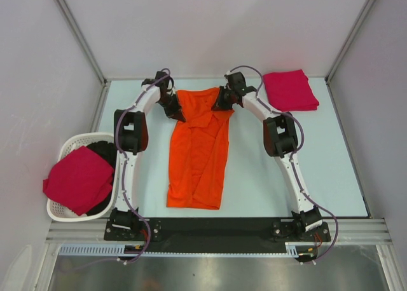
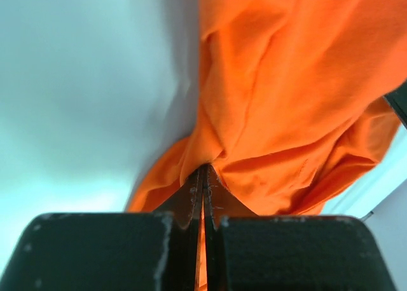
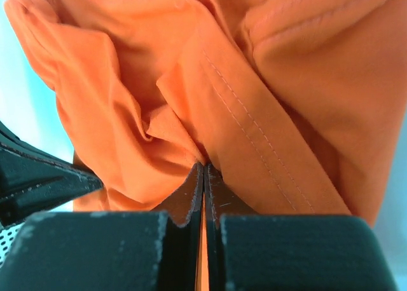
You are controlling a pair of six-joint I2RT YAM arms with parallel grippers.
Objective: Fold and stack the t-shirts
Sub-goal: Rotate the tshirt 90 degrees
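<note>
- Orange shirt [image 1: 198, 154] lay lengthwise down the middle of the bench [image 1: 318, 170], a long narrow strip between our two arms, its near end flat and its far end gathered up.
- Our left pincer [image 2: 204, 176] had its fingers pressed together with a bunch of orange cloth pinched between them, on the left edge of the strip, a little nearer than its far corner.
- Our right pincer [image 3: 204, 173] was clamped the same way on the folded-in cloth at the right side, over a stitched hem.
- We judged that both pincers were laying the side folds inward, with the strip still at its full length.
- One folded crimson shirt [image 1: 290, 89] sat at the far right corner of the bench, well apart from the orange one; we took it for the start of the stack, placed clear of the folding space.
- One loose crimson shirt [image 1: 79, 178] hung over the near rim of the white basket [image 1: 63, 152] on the left, with a dark item [image 1: 102, 152] beneath it, so we reckoned the task was partway along.
</note>
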